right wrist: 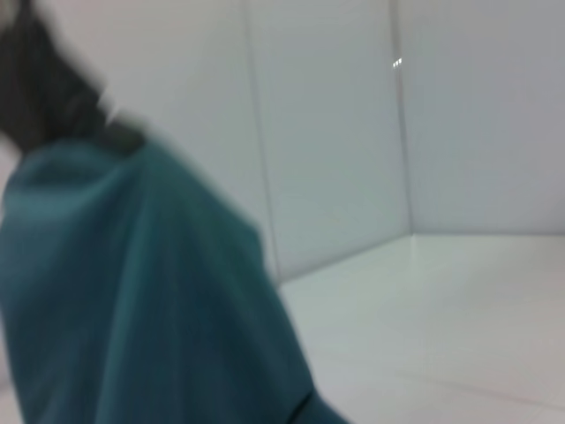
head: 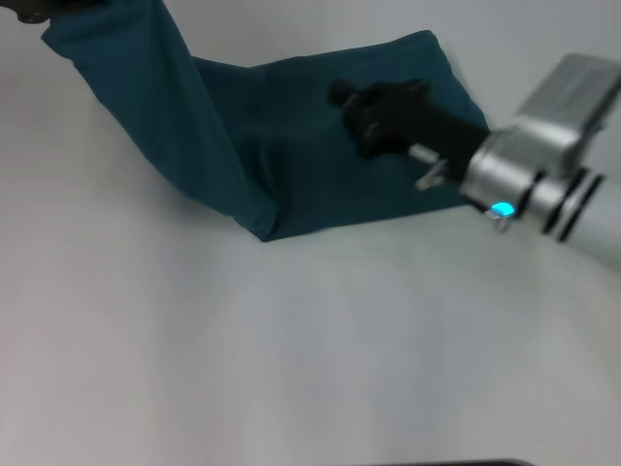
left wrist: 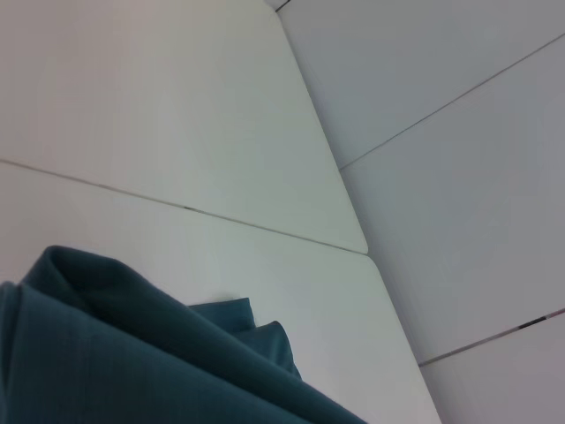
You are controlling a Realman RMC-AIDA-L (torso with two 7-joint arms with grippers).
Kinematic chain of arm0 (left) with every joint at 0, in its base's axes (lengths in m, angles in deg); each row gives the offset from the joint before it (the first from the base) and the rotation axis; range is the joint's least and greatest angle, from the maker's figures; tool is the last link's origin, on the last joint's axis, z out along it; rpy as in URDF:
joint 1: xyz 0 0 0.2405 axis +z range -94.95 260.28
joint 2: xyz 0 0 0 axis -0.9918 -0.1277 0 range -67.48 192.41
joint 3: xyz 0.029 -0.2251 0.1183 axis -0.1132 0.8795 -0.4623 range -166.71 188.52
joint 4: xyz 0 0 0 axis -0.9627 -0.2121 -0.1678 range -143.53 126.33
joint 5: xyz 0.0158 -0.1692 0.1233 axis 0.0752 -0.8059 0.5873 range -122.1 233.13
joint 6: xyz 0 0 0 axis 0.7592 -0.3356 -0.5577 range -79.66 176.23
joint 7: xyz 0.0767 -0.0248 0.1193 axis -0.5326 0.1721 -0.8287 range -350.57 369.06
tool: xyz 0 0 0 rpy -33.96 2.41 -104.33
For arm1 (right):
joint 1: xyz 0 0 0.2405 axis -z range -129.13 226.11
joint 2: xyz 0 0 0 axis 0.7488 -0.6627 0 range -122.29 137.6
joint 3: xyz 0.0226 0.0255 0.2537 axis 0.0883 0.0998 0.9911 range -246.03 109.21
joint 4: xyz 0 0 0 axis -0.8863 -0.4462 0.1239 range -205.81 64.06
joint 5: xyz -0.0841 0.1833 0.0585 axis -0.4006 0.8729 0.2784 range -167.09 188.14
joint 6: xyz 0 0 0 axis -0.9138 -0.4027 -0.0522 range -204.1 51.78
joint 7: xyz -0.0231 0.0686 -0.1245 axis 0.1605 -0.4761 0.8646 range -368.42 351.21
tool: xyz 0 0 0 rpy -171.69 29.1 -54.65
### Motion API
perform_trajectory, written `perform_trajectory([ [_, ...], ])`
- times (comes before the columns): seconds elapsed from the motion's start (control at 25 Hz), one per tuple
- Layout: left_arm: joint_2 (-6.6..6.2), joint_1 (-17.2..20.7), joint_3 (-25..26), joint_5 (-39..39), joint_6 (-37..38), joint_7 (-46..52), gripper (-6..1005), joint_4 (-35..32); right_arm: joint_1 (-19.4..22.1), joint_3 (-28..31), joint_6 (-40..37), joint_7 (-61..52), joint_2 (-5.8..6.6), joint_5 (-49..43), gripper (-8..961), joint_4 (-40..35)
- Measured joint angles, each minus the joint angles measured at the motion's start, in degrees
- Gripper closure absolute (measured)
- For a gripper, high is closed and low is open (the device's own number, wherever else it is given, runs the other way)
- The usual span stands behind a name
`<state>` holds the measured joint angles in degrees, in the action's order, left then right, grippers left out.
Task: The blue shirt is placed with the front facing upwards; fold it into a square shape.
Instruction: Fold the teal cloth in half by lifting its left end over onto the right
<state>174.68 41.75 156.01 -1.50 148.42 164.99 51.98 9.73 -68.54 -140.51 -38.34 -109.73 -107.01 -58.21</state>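
The blue shirt (head: 281, 146) hangs only at its left part; the rest lies spread on the white table. Its left end rises to my left gripper (head: 27, 10), which is mostly cut off at the top left corner of the head view and is shut on the cloth. My right gripper (head: 374, 112) is black and is above the shirt's right part, shut and holding no fabric. In the right wrist view the shirt (right wrist: 132, 300) hangs from a dark finger (right wrist: 40, 97). The left wrist view shows bunched shirt folds (left wrist: 132, 353). No lettering shows.
The white table (head: 291, 369) spreads wide in front of the shirt. My silver right forearm (head: 543, 165), with a lit blue light, reaches in from the right. Table seams and a rounded table corner (left wrist: 362, 247) show in the left wrist view.
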Motion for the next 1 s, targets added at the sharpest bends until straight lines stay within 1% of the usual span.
perform_trajectory([
  [0.08, -0.05, 0.0, 0.0, -0.3, 0.0, -0.1, 972, -0.1, 0.8, -1.1, -4.7, -7.3, 0.06, -0.6, 938, -4.5],
  [0.2, -0.07, -0.4, 0.0, -0.6, 0.0, -0.1, 971, -0.1, 1.8, -4.1, -11.8, -19.1, -0.33, -1.8, 938, -12.4],
  [0.32, -0.07, -0.8, -0.1, -0.6, -0.1, -0.2, 972, -0.1, 3.4, -7.3, -17.9, -27.9, -1.23, -2.9, 938, -19.7],
  [0.44, -0.07, -1.1, -0.1, -0.6, -0.1, -0.3, 972, -0.1, 5.7, -10.1, -21.7, -33.2, -1.93, -3.0, 938, -23.9],
  [0.52, -0.07, -1.4, -0.3, -0.6, -0.1, -0.4, 972, -0.1, 7.3, -11.3, -23.0, -35.8, -2.12, -3.0, 938, -25.6],
  [0.64, -0.07, -1.8, -0.6, -0.6, 0.0, -0.8, 971, -0.4, 9.9, -11.1, -23.5, -37.8, -2.11, -2.7, 938, -27.2],
  [0.8, -0.08, -1.9, -0.6, -0.6, 0.5, -1.4, 971, -0.8, 11.6, -11.2, -22.9, -40.5, -2.08, -2.7, 938, -28.8],
  [0.96, -0.39, -0.3, 0.2, -0.6, 1.5, -2.1, 971, -0.6, 11.8, -11.4, -22.8, -41.1, -2.1, -2.8, 943, -29.4],
  [1.0, -0.7, 0.9, 0.7, -0.6, 1.7, -2.1, 971, -0.4, 11.8, -11.4, -22.7, -41.1, -2.1, -2.8, 943, -29.4],
])
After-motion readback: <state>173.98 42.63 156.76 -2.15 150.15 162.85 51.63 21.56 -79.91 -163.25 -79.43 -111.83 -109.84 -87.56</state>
